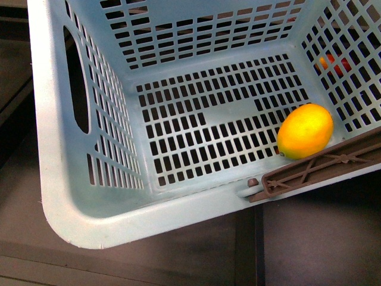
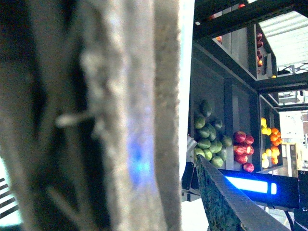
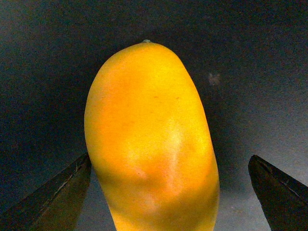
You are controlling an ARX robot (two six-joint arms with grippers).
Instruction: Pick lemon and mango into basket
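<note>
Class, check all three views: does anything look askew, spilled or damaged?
Nothing stands out. The lemon lies whole in the basket beside its brown handle; the mango sits whole between the open fingers of the right gripper.

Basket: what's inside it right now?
One lemon lies on the slotted floor of the basket, beside the brown handle. The handle hides the corner under it.

Smooth, faintly glossy mango (image 3: 151, 139) skin; matt teal plastic basket (image 1: 59, 179); smooth lemon (image 1: 305, 131); brown plastic handle (image 1: 321, 170).
</note>
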